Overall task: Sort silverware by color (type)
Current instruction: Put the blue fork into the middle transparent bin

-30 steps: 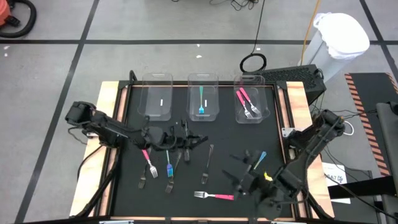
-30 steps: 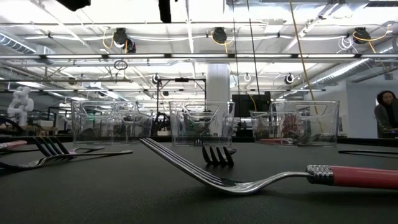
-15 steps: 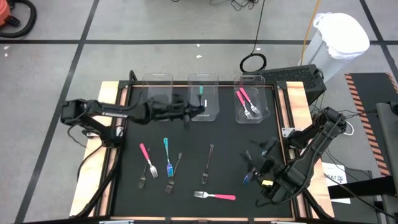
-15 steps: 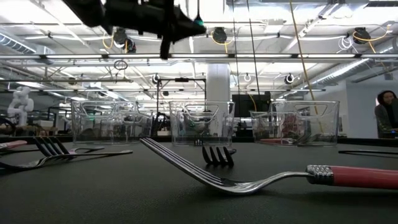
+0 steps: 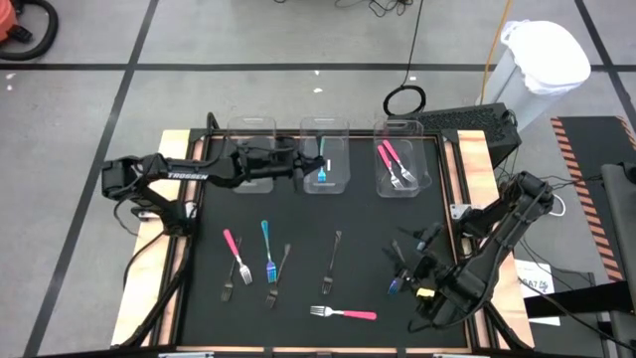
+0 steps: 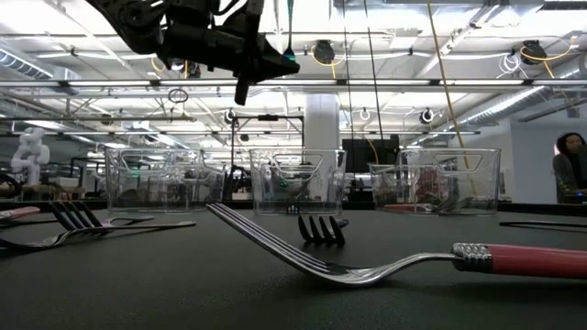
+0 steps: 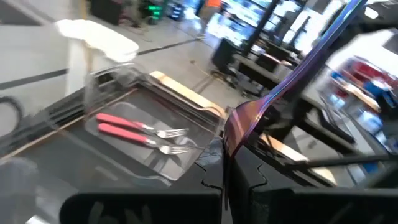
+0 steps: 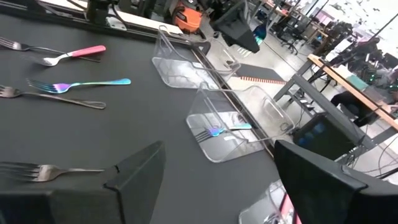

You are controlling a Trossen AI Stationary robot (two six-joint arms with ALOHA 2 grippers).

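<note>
Steel, thin and slick; the fork (image 7: 292, 81) pinched in the left gripper (image 5: 298, 167) hangs above the middle bin (image 5: 325, 154), whose clear walls leave a narrow drop; grip is on the tine end; right gripper (image 5: 405, 267) waits fingers spread near the blue fork (image 5: 395, 286), table edge close.

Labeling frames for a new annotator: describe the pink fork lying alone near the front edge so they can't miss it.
Start from the black mat with three clear bins along its far edge. Go to the opposite, near edge, roughly centre: the pink fork lies there crosswise, tines toward the left arm's side. The other loose pink fork sits in a cluster with others; this one lies alone and is the nearest fork in the low view.
</note>
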